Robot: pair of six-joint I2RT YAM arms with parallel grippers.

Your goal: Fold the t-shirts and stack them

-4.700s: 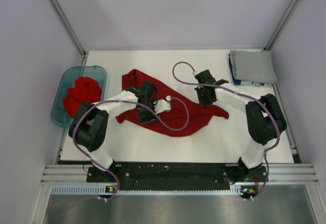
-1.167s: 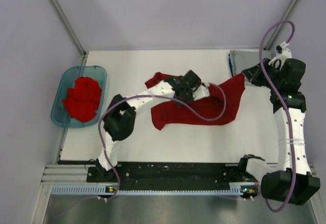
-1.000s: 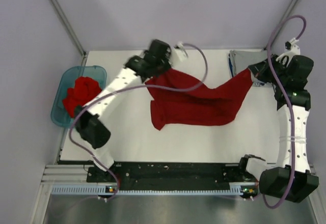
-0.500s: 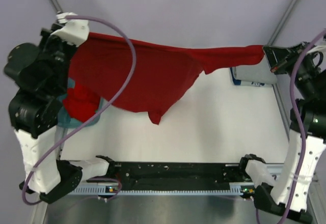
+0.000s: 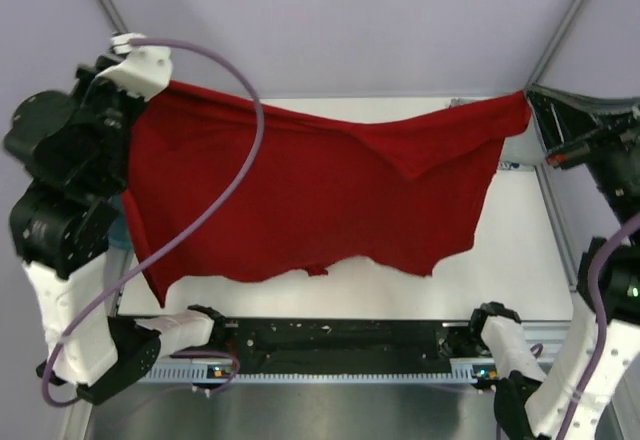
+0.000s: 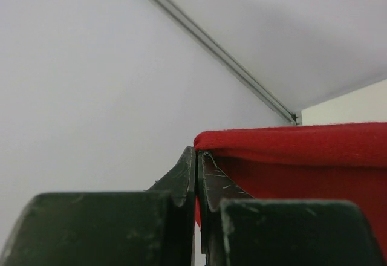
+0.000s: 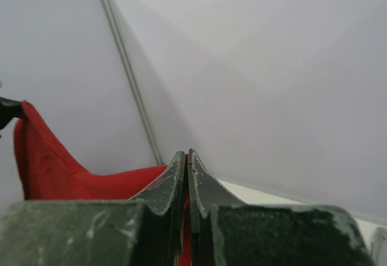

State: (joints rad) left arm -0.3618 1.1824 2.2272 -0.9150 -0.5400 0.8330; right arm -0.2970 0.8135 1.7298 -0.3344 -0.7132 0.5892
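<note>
One red t-shirt [image 5: 320,195] hangs spread wide in the air above the table, stretched between both raised arms. My left gripper [image 5: 150,86] is shut on its upper left corner, and in the left wrist view the red cloth [image 6: 302,157] is pinched between the closed gripper [image 6: 197,152]. At the upper right corner my right gripper [image 5: 529,102] is shut on the shirt, with red fabric [image 7: 72,181] showing behind the closed gripper [image 7: 186,155]. The ragged bottom hem [image 5: 330,265] hangs free. The other t-shirts are mostly hidden behind the cloth and arms.
The white table [image 5: 520,260] shows below and to the right of the hanging cloth. A black rail [image 5: 340,338] with the arm bases runs along the near edge. Pale walls and metal frame posts [image 5: 570,20] close in the sides and back.
Over the last half second the shirt has opened out from a bunched drape into a broad sheet, its hem dropping toward the near edge. The right gripper moved further right and up.
</note>
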